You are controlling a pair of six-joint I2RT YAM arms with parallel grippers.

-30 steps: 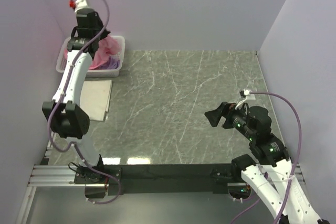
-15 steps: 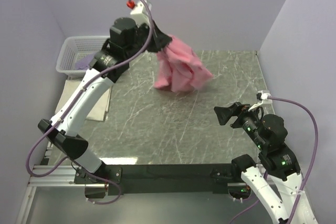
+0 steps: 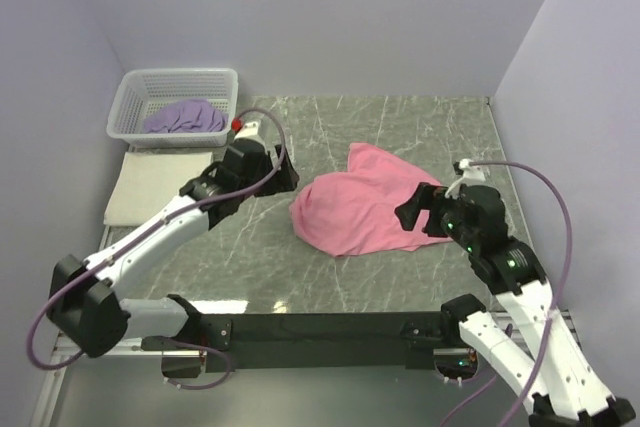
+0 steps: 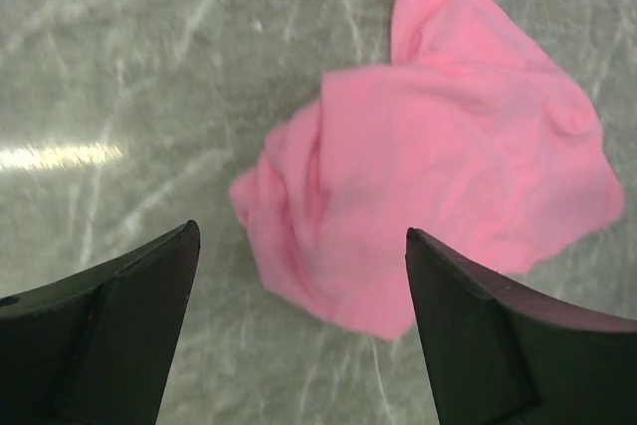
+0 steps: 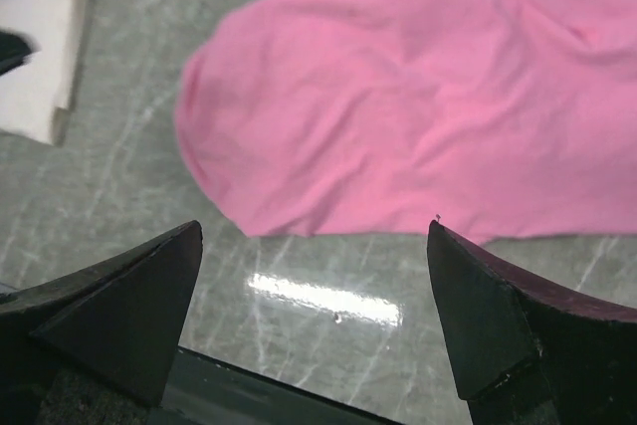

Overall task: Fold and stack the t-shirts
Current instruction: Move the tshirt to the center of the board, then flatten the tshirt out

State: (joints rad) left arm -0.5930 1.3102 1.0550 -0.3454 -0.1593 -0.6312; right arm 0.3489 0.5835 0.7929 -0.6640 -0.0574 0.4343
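- Three t-shirts are in view from above: a pink t-shirt (image 3: pixel 365 209), a lavender t-shirt (image 3: pixel 185 117) and a cream t-shirt (image 3: pixel 150 187)
- Both pairs of fingers are spread wide and hold nothing
- The left fingers (image 3: pixel 286 181) hang well above the table (image 3: pixel 400 127), wide open, with their tips aimed at the left edge of the pink t-shirt
- In the left wrist view the rumpled pink cloth lies on the table just ahead of these fingers, framed by the gap between the two tips, and it appears to touch neither of them
- The right fingers (image 3: pixel 412 215) are just as wide open and sit at the right edge of the pink t-shirt, overlapping it as seen from above
- In the right wrist view the pink cloth spreads out ahead of the open tips; its nearest edge lies just beyond them, and a strip of bare, shiny table shows between the tips
- The pink t-shirt lies unfolded between the two pairs of fingers as a loose rounded heap, with a narrower part reaching toward the far side of the table
- The lavender t-shirt is bunched up inside the white lattice basket (image 3: pixel 180 74), well beyond the left fingers and off to their left, in the far corner
- The cream t-shirt lies folded flat on the table just in front of the basket, to the left of the left fingers and well apart from the pink one
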